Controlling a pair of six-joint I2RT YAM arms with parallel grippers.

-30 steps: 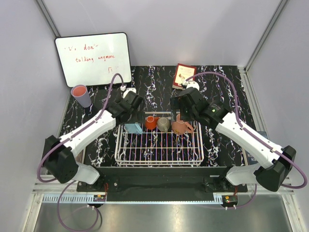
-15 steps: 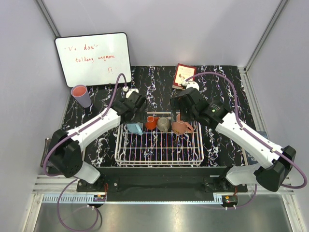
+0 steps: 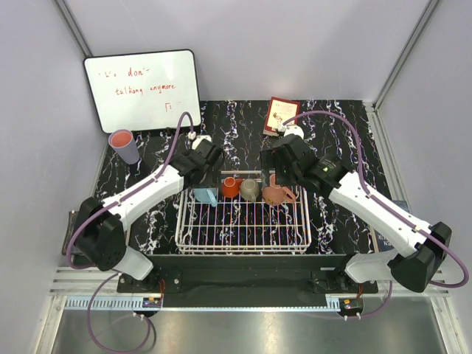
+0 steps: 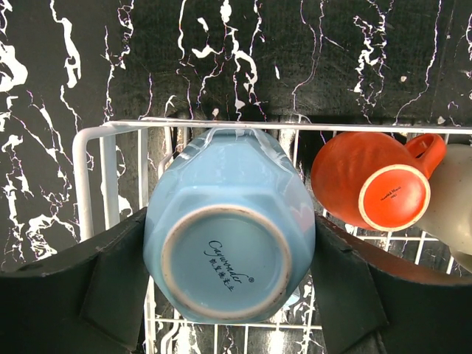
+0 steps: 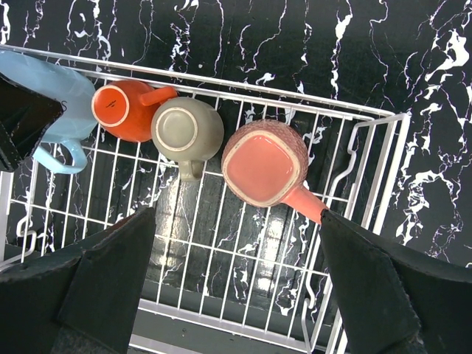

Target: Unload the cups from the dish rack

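The white wire dish rack holds a row of upside-down mugs along its far side: light blue, orange-red, grey-olive and salmon-pink. My left gripper is closed on the light blue cup, with one finger on each side. In the left wrist view, the orange-red mug lies to its right. My right gripper is open and empty above the rack, near the salmon-pink mug. A tumbler with a pink rim and lavender body stands on the table at far left.
A whiteboard with red writing leans at the back left. A red card lies at the back centre. The rack's near half holds nothing. Grey walls close in both sides of the black marbled table.
My left arm moved down slightly and closed its fingers on the light blue cup. The right arm has not moved.
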